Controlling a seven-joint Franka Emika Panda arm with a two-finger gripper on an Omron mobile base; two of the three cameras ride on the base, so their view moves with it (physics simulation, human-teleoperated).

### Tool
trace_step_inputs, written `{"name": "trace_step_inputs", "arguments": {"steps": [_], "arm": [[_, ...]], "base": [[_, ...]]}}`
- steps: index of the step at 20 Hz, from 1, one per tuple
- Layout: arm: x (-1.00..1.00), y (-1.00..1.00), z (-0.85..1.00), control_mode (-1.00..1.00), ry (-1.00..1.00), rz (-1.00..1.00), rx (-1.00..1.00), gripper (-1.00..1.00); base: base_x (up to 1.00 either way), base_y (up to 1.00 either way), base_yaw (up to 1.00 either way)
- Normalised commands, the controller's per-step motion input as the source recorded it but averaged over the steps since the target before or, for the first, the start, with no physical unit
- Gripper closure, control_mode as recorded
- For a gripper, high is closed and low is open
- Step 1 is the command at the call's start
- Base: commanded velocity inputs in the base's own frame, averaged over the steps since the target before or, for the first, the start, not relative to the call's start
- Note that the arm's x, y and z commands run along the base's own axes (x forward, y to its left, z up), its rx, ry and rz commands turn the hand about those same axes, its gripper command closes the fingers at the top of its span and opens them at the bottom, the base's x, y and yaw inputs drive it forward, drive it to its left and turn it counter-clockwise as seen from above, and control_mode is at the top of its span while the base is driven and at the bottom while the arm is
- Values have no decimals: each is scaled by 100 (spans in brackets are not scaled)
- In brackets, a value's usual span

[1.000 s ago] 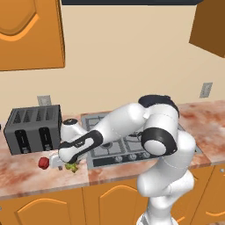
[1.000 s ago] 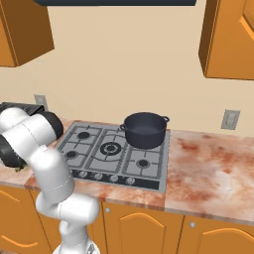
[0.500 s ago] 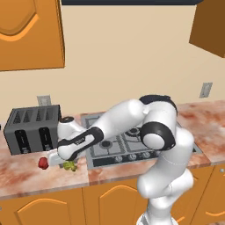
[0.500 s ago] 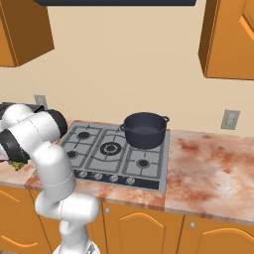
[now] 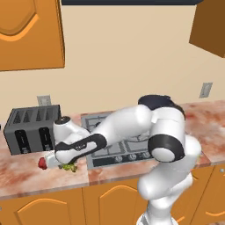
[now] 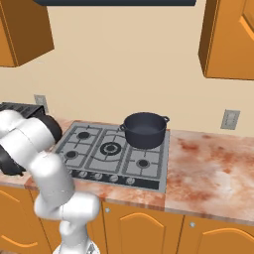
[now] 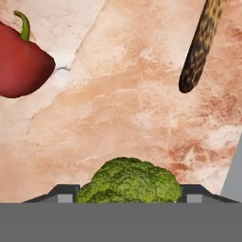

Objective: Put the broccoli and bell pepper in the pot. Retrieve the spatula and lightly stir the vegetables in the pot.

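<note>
Jaws: down at counter level w/ broccoli (image 7: 128, 181) between the two fingertips, one tip each side of the floret; whether pads actually press it — can't tell.

Gripper (image 5: 66, 163): low over marble counter (image 5: 26, 173), just left of cooktop (image 5: 112, 151), in front of toaster (image 5: 31, 129). Arm reaches left across cooktop's near-left corner.

Broccoli: green bumpy crown, seated on counter directly under hand; in left base view a bit of green shows (image 5: 69, 166) below the wrist.

Bell pepper (image 7: 21, 64): red, glossy, green stem; lies on counter apart from the broccoli, outside the jaws. In left base view, red spot (image 5: 42, 163) just left of hand, near toaster's front.

Spatula (image 7: 201, 45): brown mottled handle end on counter in hand view, apart from the broccoli, opposite side from pepper.

Pot (image 6: 145, 129): dark, two side handles, on far-right burner of cooktop (image 6: 114, 156), well apart from gripper; inside looks dark, contents not discernible.
</note>
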Motion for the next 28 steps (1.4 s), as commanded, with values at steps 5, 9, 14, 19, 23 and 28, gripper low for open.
{"name": "trace_step_inputs", "arguments": {"steps": [5, 9, 14, 19, 23, 28], "arm": [[-53, -95, 43, -100, -23, 0, 16, 100], [-3, -100, 69, -100, -9, -5, 20, 100], [0, -100, 87, -100, -1, -10, 16, 100], [16, -96, 99, -100, 3, -14, 3, 100], [66, -58, 72, -100, 31, -18, 0, 100], [48, -36, 40, -100, 26, -15, -6, 100]], "base": [[0, 0, 0], [0, 0, 0], [0, 0, 0], [0, 0, 0], [0, 0, 0], [0, 0, 0]]}}
